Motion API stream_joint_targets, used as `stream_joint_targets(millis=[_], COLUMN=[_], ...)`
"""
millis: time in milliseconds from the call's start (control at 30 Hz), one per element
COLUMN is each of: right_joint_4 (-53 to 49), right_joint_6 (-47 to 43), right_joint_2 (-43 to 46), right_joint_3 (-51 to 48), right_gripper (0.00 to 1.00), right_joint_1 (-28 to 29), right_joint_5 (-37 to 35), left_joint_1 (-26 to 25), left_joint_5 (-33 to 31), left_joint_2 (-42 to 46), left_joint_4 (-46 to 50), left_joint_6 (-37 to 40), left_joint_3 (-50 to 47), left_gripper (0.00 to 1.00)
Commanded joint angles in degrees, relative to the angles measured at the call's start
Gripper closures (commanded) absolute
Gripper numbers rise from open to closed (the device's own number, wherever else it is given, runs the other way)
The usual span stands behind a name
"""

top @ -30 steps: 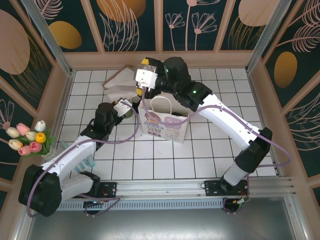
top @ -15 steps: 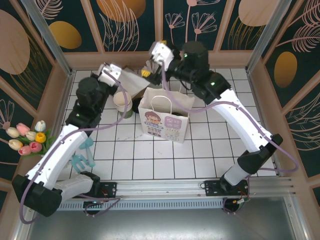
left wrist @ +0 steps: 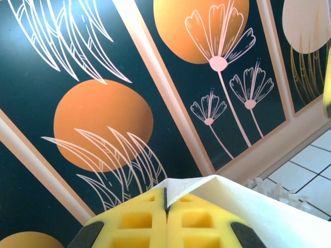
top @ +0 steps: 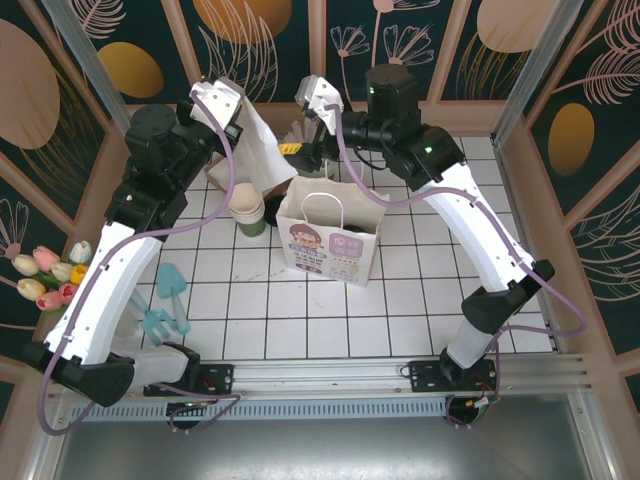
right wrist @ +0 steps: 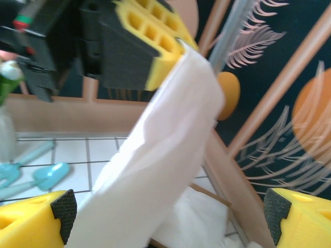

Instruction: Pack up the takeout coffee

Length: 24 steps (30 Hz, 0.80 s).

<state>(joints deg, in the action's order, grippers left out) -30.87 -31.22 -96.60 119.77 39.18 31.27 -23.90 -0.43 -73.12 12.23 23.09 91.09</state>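
Observation:
My left gripper (top: 238, 108) is raised at the back left, shut on the top corner of a white paper napkin (top: 262, 150) that hangs down from it. In the left wrist view the yellow fingers (left wrist: 134, 222) press together on the napkin's folded edge (left wrist: 222, 191). My right gripper (top: 297, 140) is open beside the napkin's lower part. In the right wrist view the napkin (right wrist: 155, 155) hangs between its spread fingertips (right wrist: 300, 217). The white printed paper bag (top: 330, 235) stands open mid-table. The takeout coffee is hidden.
A stack of cream cups (top: 245, 203) stands left of the bag, with a dark green sliver under it. A brown holder of white napkins (right wrist: 207, 222) sits by the back wall. Teal utensils (top: 165, 300) and tulips (top: 55, 275) lie at the left.
My left arm has swung up and back from beside the cups, lifting the napkin high. The right gripper has moved up a little, beside the hanging napkin.

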Motion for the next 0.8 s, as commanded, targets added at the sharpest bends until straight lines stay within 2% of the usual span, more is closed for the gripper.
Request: stream_joint_targets(millis=[0, 67, 133, 267, 333, 367, 400, 467, 567, 767], right_joint_4=[0.92, 2.55, 2.77, 4.74, 7.03, 7.43, 7.30, 4.94, 0.15, -5.76], right_joint_6=[4.98, 7.96, 9.01, 10.51, 12.47, 13.04, 13.19, 11.94, 10.82, 10.11], right_joint_2=[0.29, 0.57, 0.40, -1.31, -2.71, -2.93, -3.04, -2.64, -0.91, 6.40], right_joint_3=[1.76, 1.26, 1.54, 0.76, 0.88, 1.20, 1.67, 3.18, 6.09, 4.67], right_gripper=[0.05, 0.05, 0.05, 0.08, 0.28, 0.36, 0.44, 0.60, 1.00, 1.00], right_joint_1=[1.71, 2.96, 4.63, 7.39, 8.00, 7.93, 7.84, 7.82, 7.69, 5.51], right_joint_5=[9.01, 8.23, 4.51, -8.06, -19.11, -21.45, -22.28, -19.26, -16.51, -13.34], left_joint_1=[0.10, 0.08, 0.08, 0.08, 0.11, 0.09, 0.08, 0.09, 0.17, 0.08], left_joint_5=[-0.01, -0.91, -0.98, 3.92, 7.34, 8.13, 8.51, 9.01, 13.05, 27.64], left_joint_2=[-1.60, -2.27, -2.61, -1.80, -0.79, -0.35, 0.13, 0.86, 1.56, 1.48], left_joint_4=[3.09, 3.95, 4.16, 3.32, 2.65, 2.62, 2.70, 3.08, 4.20, 1.38], left_joint_6=[-4.22, -4.75, -5.01, -6.74, -7.38, -7.44, -7.63, -7.88, -9.01, -16.63], left_joint_3=[2.96, 3.97, 4.50, 4.91, 4.88, 4.89, 5.07, 5.37, 6.57, 7.50], left_gripper=[1.00, 1.00, 1.00, 1.00, 1.00, 1.00, 1.00, 1.00, 1.00, 1.00])
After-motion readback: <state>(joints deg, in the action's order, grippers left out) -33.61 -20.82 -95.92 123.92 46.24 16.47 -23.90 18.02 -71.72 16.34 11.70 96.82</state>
